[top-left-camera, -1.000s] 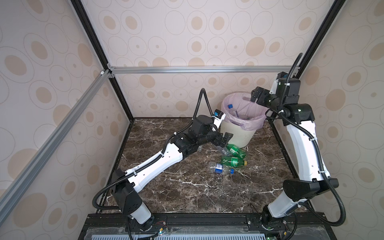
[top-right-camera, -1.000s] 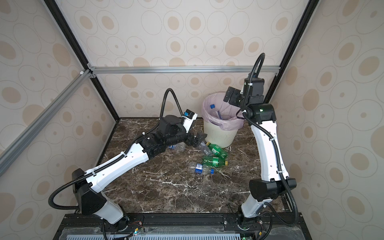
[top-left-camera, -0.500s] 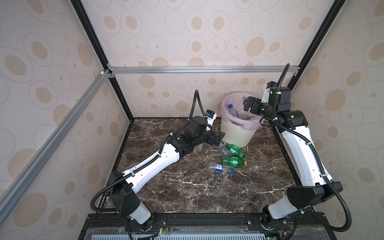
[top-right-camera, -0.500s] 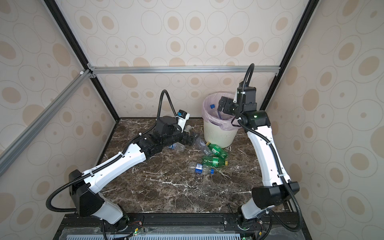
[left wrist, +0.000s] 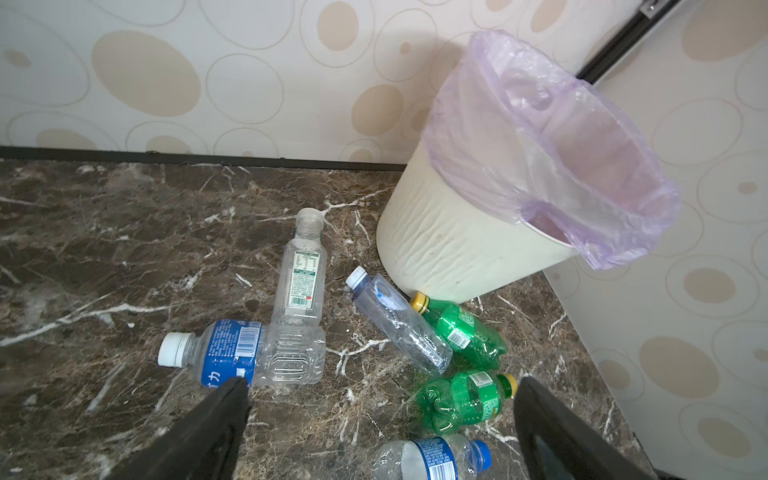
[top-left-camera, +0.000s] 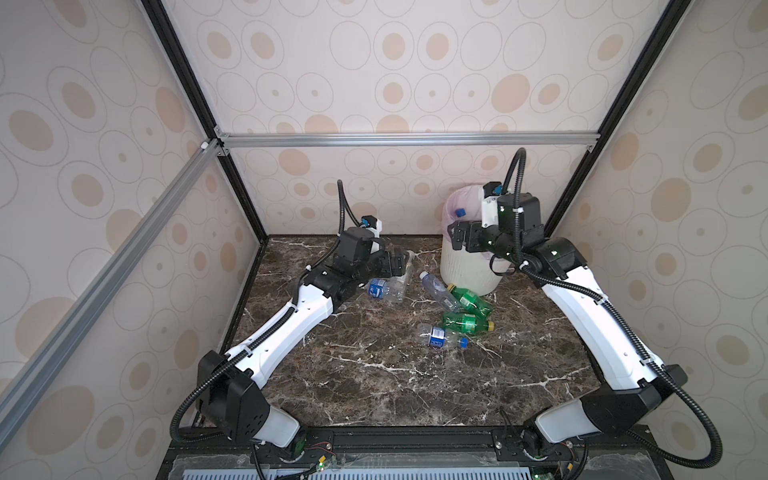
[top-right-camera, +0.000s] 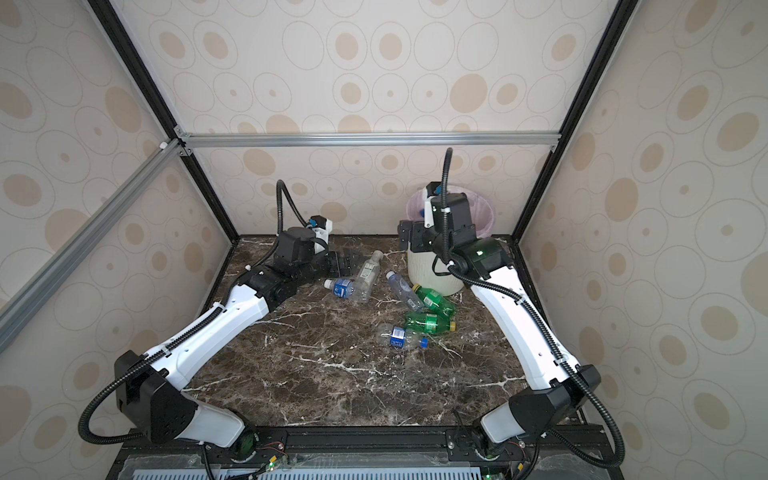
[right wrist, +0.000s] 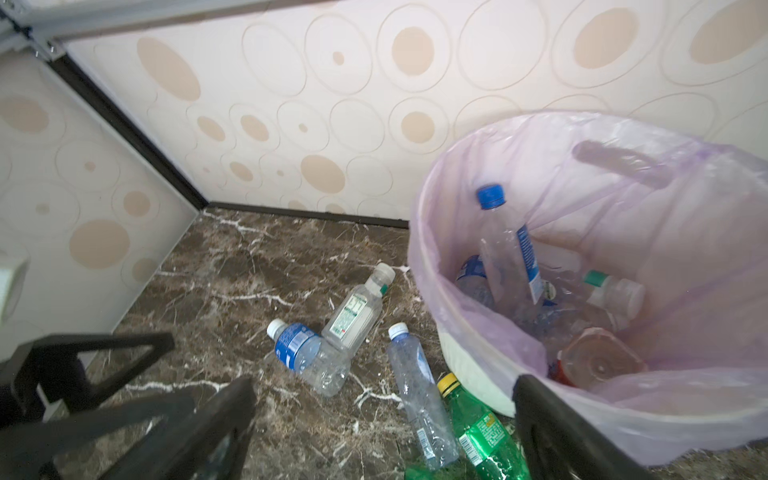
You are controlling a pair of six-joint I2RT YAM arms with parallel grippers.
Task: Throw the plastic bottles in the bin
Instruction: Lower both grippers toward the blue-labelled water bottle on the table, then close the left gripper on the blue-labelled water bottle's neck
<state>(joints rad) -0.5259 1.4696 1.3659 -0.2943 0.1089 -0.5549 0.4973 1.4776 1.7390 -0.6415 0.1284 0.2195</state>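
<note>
The cream ribbed bin (top-left-camera: 465, 272) (top-right-camera: 432, 276) with a lilac bag stands at the back right. Inside it lie several plastic bottles, one with a blue cap (right wrist: 509, 245), one amber (right wrist: 598, 361). On the floor beside it lie two green bottles (top-left-camera: 471, 300) (top-left-camera: 465, 323), a bluish clear one (top-left-camera: 436, 289), a blue-capped one (top-left-camera: 440, 336), a blue-labelled one (top-right-camera: 347, 287) and a green-labelled one (top-right-camera: 369, 270). My left gripper (top-left-camera: 399, 264) (left wrist: 380, 386) hangs open and empty just left of these. My right gripper (top-left-camera: 457, 235) (right wrist: 384, 386) is open and empty at the bin's left rim.
Patterned walls close in the back and both sides. A black frame post (top-left-camera: 582, 183) stands right behind the bin. The dark marble floor (top-left-camera: 374, 374) stretches toward the front edge.
My right gripper has come down and to the left from above the bin to its left rim. My left gripper has drawn back to the left, away from the bin.
</note>
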